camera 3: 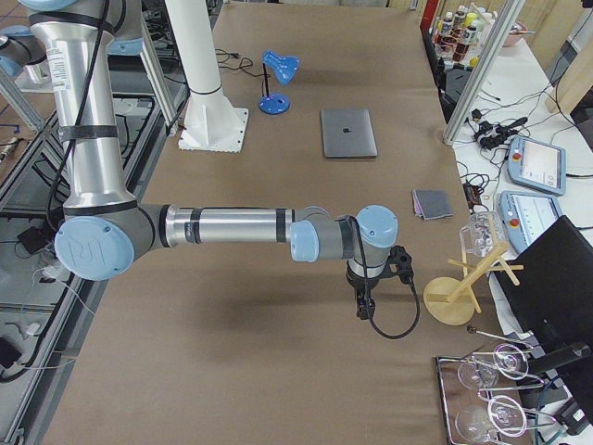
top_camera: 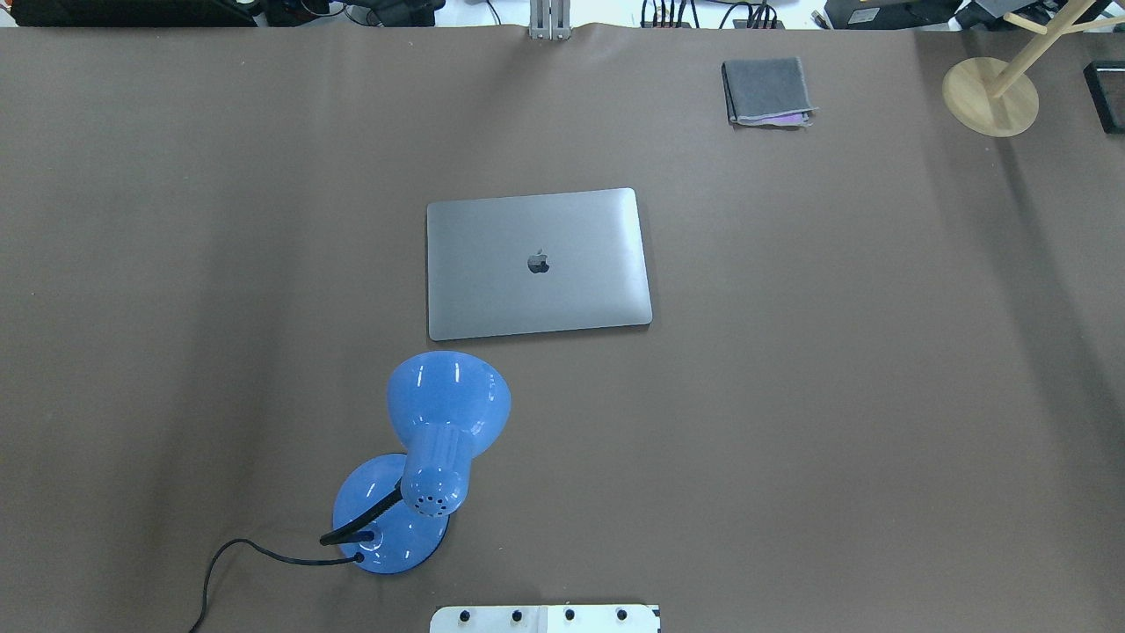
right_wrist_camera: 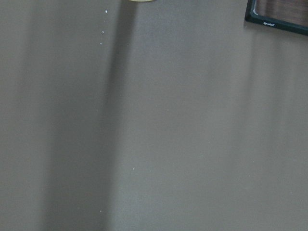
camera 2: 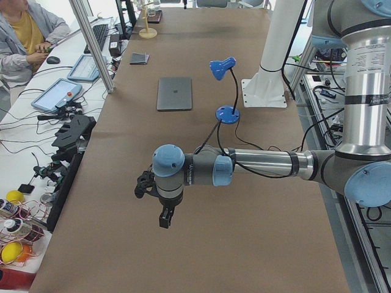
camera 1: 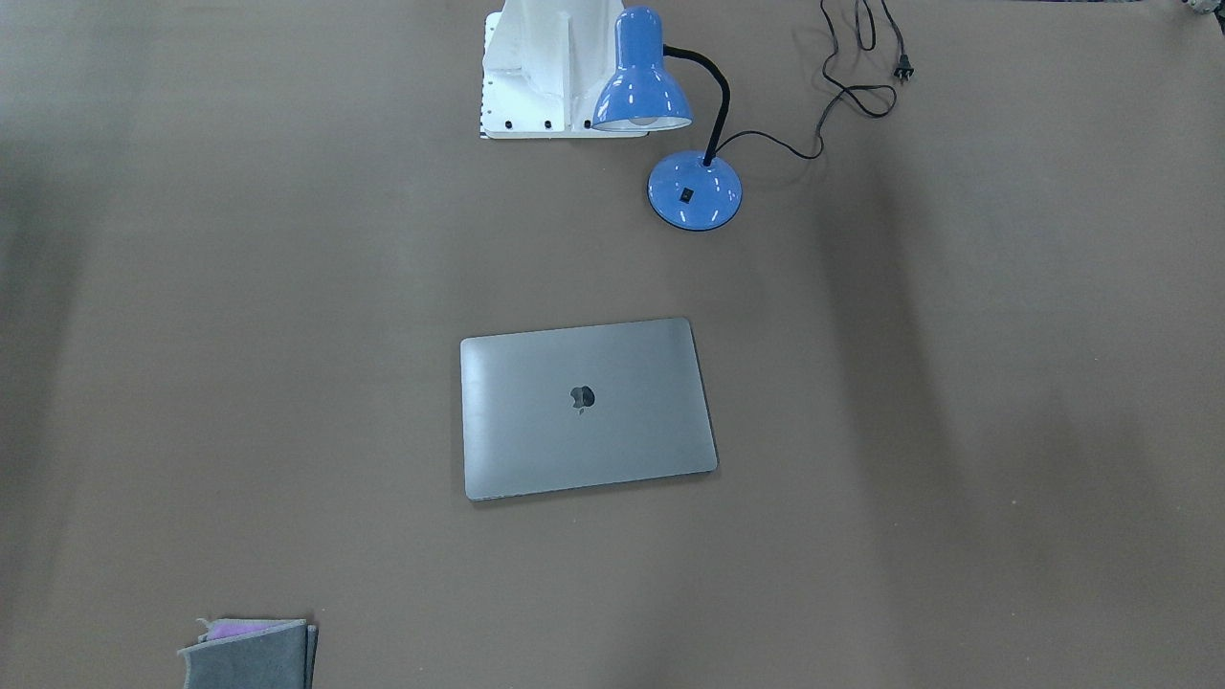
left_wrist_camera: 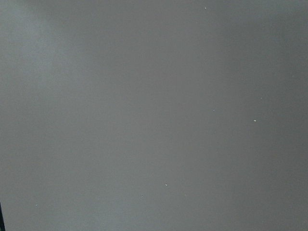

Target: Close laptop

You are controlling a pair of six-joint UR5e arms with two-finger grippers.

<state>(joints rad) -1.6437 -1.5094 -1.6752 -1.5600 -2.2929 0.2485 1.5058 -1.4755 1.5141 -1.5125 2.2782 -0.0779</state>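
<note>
The space-grey laptop (camera 1: 612,431) lies flat in the middle of the brown table with its lid down and the dark apple logo facing up. It also shows in the overhead view (top_camera: 571,281), the exterior left view (camera 2: 175,93) and the exterior right view (camera 3: 348,133). My left gripper (camera 2: 164,221) hangs over the table's left end, far from the laptop. My right gripper (camera 3: 364,311) hangs over the right end, also far away. Both show only in the side views, so I cannot tell whether they are open or shut. Both wrist views show mostly bare table cover.
A blue desk lamp (top_camera: 448,413) stands between the laptop and the robot's white base (camera 1: 536,67), its cord (camera 1: 861,86) trailing on the robot's left. A grey felt pouch (top_camera: 766,90) and a wooden stand (top_camera: 990,95) sit at the far right.
</note>
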